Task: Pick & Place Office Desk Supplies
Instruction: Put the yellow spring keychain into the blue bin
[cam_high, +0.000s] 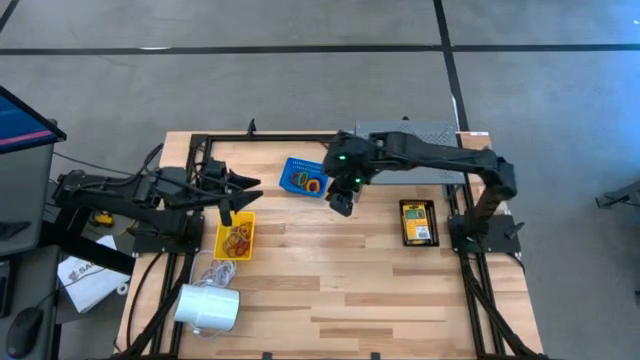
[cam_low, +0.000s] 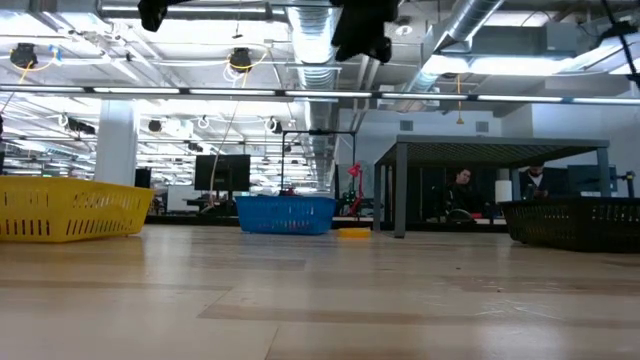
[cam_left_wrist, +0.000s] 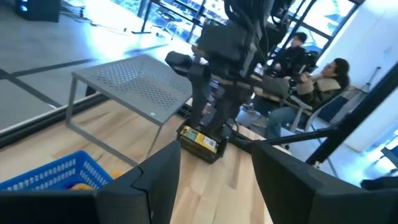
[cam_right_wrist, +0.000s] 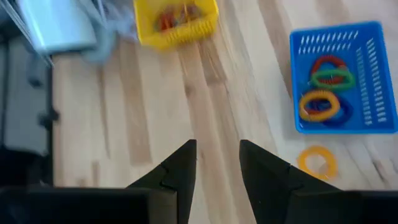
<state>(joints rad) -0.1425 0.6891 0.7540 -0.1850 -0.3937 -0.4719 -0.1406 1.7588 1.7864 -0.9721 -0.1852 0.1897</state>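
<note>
A blue basket (cam_high: 303, 178) holds orange, green and red rubber bands (cam_right_wrist: 326, 81). One orange band (cam_right_wrist: 317, 162) lies flat on the wood just outside it. My right gripper (cam_right_wrist: 217, 163) hangs open above the table beside the blue basket, nothing between its fingers. A yellow basket (cam_high: 236, 238) holds more bands. My left gripper (cam_left_wrist: 214, 180) stands open above it, raised and pointing across the table, and is empty. A yellow-green crayon box (cam_high: 418, 222) lies in a black basket (cam_low: 575, 222) on the right.
A grey perforated shelf (cam_high: 405, 135) stands at the far edge behind the right arm. A white cylinder (cam_high: 208, 307) with a cord lies near the front left. Bare wood stretches across the table's middle and near side. People sit beyond the table (cam_left_wrist: 311, 74).
</note>
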